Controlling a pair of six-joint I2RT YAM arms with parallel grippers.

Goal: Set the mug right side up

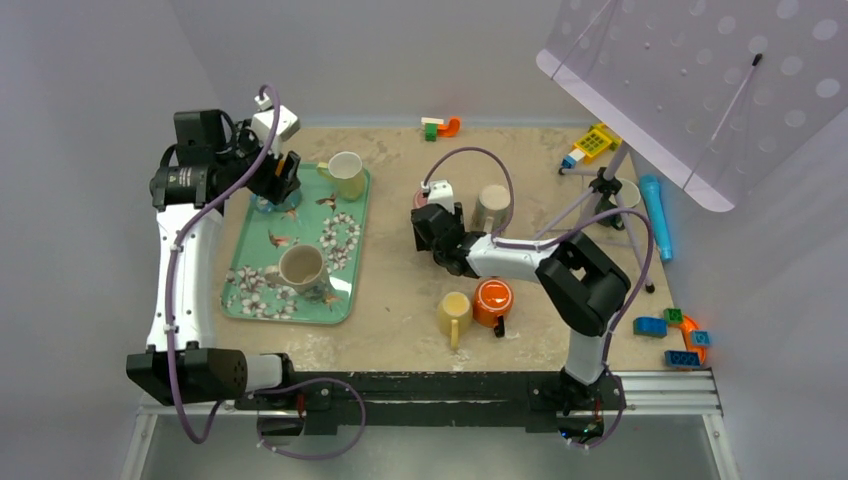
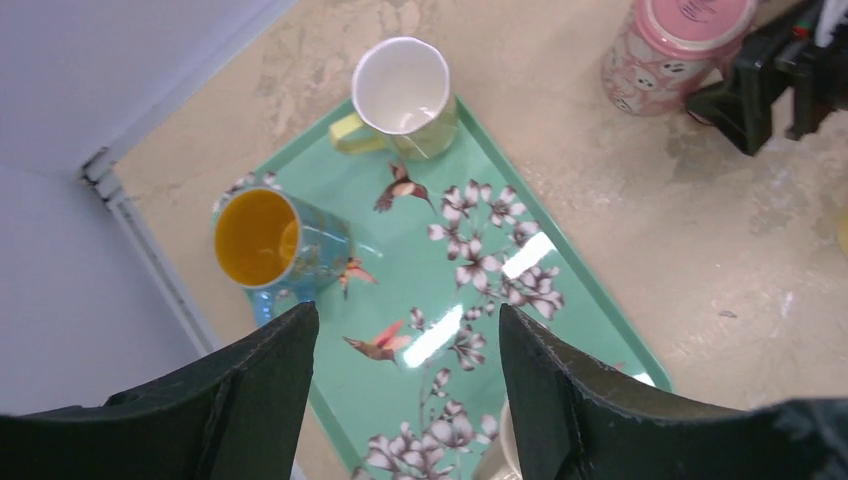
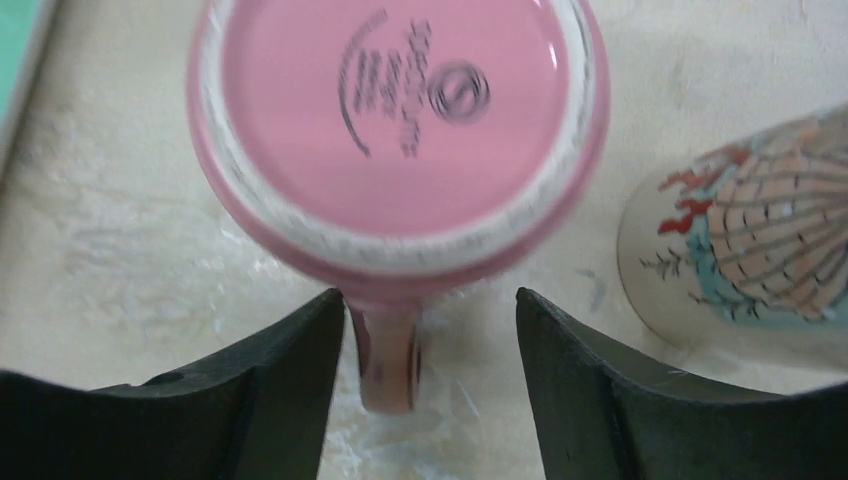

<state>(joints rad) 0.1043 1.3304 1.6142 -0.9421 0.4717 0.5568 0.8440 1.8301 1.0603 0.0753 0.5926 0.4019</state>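
The pink mug (image 3: 400, 110) stands upside down on the table, its base up and its handle (image 3: 390, 365) pointing toward the wrist. My right gripper (image 3: 430, 350) is open just above it, with the handle between the fingers, close to the left finger and not gripped. In the top view the right gripper (image 1: 437, 225) covers most of the mug. The mug also shows in the left wrist view (image 2: 672, 40). My left gripper (image 2: 405, 360) is open and empty above the green tray (image 2: 400, 260).
An upside-down shell-patterned mug (image 3: 760, 240) stands right of the pink one. The tray holds a teal mug (image 2: 270, 240), a yellow-green mug (image 2: 402, 95) and a beige mug (image 1: 302, 267). Yellow (image 1: 454, 313) and orange (image 1: 493, 300) mugs sit near front. A stand's legs (image 1: 605, 185) are at right.
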